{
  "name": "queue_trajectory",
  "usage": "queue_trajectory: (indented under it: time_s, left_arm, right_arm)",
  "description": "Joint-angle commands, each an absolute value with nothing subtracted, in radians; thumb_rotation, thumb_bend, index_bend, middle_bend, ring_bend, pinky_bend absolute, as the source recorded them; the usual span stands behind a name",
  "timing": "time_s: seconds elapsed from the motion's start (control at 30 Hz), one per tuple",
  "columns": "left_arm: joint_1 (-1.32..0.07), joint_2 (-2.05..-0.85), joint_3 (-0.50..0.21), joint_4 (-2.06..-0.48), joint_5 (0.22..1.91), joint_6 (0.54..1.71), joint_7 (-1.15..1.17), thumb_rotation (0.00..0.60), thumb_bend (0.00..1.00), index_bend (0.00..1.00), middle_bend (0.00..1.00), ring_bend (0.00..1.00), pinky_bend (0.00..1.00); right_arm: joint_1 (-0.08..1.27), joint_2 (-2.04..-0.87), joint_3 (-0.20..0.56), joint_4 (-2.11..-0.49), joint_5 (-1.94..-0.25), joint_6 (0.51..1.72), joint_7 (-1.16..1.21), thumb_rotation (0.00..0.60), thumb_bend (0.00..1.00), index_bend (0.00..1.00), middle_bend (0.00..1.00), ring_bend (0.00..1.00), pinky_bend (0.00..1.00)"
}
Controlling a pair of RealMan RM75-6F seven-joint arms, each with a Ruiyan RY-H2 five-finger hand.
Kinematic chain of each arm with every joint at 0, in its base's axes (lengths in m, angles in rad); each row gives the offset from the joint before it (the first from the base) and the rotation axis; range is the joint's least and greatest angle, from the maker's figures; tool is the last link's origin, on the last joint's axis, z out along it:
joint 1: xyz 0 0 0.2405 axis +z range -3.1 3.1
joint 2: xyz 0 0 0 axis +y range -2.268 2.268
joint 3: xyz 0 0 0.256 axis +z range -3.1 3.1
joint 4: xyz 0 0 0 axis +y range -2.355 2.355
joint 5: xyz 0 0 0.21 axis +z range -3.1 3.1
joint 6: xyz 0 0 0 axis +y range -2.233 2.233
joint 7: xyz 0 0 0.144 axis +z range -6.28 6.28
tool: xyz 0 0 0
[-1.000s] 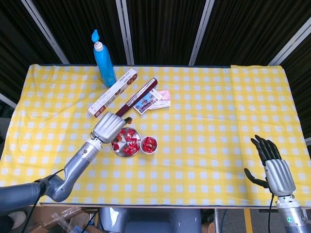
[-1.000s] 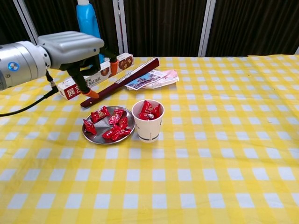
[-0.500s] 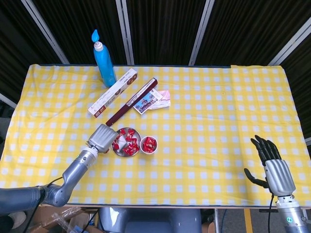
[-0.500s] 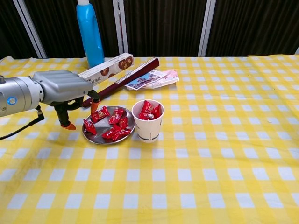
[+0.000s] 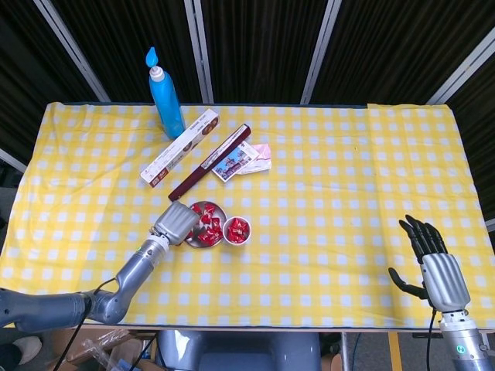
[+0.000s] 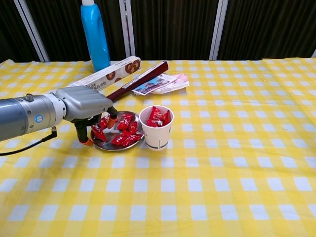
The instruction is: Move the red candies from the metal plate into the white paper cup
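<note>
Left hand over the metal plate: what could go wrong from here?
The left hand reaches into the metal plate from its left rim, fingers among the red candies; a push could slide the plate into the white paper cup, which stands right beside it and might tip. Candies are piled close together, so one might be flicked onto the tablecloth.

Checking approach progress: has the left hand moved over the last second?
Yes. The left hand has come down and toward the metal plate, now at its left rim near the red candies.
</note>
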State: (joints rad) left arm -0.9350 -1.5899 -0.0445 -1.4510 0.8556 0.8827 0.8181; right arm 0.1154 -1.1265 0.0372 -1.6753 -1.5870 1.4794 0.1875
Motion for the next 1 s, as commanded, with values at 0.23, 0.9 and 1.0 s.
queue_trajectory:
  time_s: [0.23, 0.9, 1.0]
  left_arm:
    - [-0.939, -1.553, -0.064, -1.495, 0.858, 0.894, 0.787, 0.600, 0.24, 0.40, 0.89, 0.94, 0.99]
    - [-0.967, -1.628, -0.072, -1.423, 0.798, 0.907, 0.788, 0.600, 0.24, 0.42, 0.89, 0.94, 0.99]
    - [-0.971, -1.639, -0.072, -1.410, 0.792, 0.904, 0.791, 0.600, 0.25, 0.42, 0.89, 0.94, 0.99]
  right_arm:
    - [0.116, -1.127, 0.037, -1.673, -1.588, 1.480, 0.189, 0.600, 0.39, 0.00, 0.00, 0.00, 0.00]
    - [0.115, -1.125, 0.037, -1.675, -1.589, 1.482, 0.192, 0.600, 0.39, 0.00, 0.00, 0.00, 0.00]
    - [0.115, -1.125, 0.037, -1.675, -1.590, 1.483, 0.195, 0.600, 0.39, 0.00, 0.00, 0.00, 0.00]
